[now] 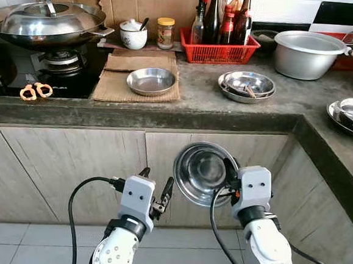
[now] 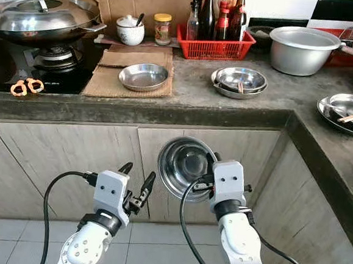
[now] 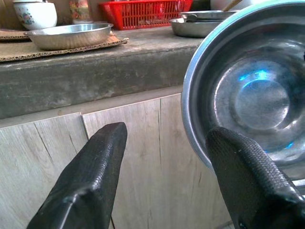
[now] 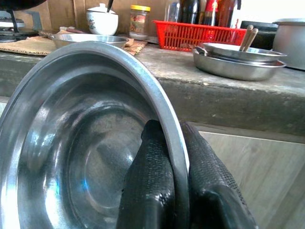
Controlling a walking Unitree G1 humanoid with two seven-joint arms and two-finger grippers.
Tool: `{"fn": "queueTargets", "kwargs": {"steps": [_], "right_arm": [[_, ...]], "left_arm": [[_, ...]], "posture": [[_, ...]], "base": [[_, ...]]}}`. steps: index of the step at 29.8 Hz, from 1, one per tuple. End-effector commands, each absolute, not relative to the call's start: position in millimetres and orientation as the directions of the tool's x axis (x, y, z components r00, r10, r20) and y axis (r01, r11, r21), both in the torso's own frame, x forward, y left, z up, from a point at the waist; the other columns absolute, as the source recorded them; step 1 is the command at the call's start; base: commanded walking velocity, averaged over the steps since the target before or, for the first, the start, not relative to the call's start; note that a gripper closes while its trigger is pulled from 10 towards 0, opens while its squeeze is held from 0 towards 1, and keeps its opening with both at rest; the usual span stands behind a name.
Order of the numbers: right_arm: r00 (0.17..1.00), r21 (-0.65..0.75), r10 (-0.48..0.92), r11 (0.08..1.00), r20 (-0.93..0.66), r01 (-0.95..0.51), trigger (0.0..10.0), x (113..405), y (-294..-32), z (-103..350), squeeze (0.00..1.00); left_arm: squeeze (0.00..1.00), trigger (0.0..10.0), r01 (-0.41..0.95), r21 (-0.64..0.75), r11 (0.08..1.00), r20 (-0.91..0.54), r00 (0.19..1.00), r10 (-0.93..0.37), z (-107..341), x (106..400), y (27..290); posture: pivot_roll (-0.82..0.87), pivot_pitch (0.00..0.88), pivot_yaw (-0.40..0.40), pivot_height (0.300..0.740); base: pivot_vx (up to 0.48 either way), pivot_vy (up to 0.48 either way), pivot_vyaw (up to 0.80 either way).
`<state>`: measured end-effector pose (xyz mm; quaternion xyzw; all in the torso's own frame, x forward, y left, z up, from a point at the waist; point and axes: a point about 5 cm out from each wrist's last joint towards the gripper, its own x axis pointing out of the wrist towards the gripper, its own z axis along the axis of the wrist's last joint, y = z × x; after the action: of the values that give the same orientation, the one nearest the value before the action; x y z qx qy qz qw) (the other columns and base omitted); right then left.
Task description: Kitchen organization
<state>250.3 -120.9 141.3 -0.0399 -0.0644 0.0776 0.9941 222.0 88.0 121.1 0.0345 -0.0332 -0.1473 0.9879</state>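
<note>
Nearest the camera, the right gripper (image 1: 229, 180) is clamping the rim of a steel bowl (image 1: 202, 172), one black finger inside the rim and one outside, as the right wrist view shows. The bowl is being held on edge below the counter's edge, in front of the pale wood-grain cabinet doors (image 1: 57, 171), its hollow facing the robot. Just to its left, the left gripper (image 1: 155, 191) is hovering with its two fingers spread apart and nothing between them; in the left wrist view one finger (image 3: 248, 176) is overlapping the bowl's rim.

Above, the grey stone counter (image 1: 197, 106) is carrying a shallow steel dish (image 1: 150, 81) resting on a sheet of brown cardboard (image 1: 116, 85). To the right, a stack of steel plates (image 1: 247, 86) is sitting with what looks like chopsticks in it, and more steel dishes (image 1: 352, 116) are lying on the counter's right-hand wing. A pair of orange-handled scissors (image 1: 36, 91) is lying on the black stove (image 1: 22, 71) at left, near a lidded wok (image 1: 45, 24) sitting over the burner.

Along the back, a white ceramic jar (image 1: 134, 34) and a yellow-lidded jar (image 1: 165, 32) are standing beside a red basket (image 1: 218, 51) of bottles, with a large aluminium pot (image 1: 306, 54) further right.
</note>
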Motion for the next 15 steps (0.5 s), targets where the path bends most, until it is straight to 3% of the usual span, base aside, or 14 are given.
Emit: {"fn": "queueTargets", "kwargs": {"steps": [1,3,15], "right_arm": [[0.977,-0.082,0.161,0.985,0.143,-0.15,10.0,248.6,-118.2,147.0,0.0],[0.977,-0.081,0.159,0.986,0.141,-0.149,10.0,248.6,-117.6,146.6,0.0],[0.98,-0.079,0.145,0.988,0.136,-0.135,10.0,248.8,-117.1,145.0,0.0]], "left_arm": [[0.0,10.0,0.298,0.08,0.951,0.055,0.951,-0.303,121.7,221.0,87.9],[0.0,10.0,0.3,0.079,0.951,0.054,0.951,-0.304,121.2,220.7,88.1],[0.0,10.0,0.31,0.078,0.948,0.049,0.948,-0.314,119.8,220.2,88.3]], "posture": [[0.04,0.035,-0.004,0.74],[0.04,0.034,-0.003,0.74],[0.03,0.025,0.006,0.74]], "base": [[-0.24,0.259,0.0],[-0.244,0.281,0.0],[-0.247,0.321,-0.8]]}}
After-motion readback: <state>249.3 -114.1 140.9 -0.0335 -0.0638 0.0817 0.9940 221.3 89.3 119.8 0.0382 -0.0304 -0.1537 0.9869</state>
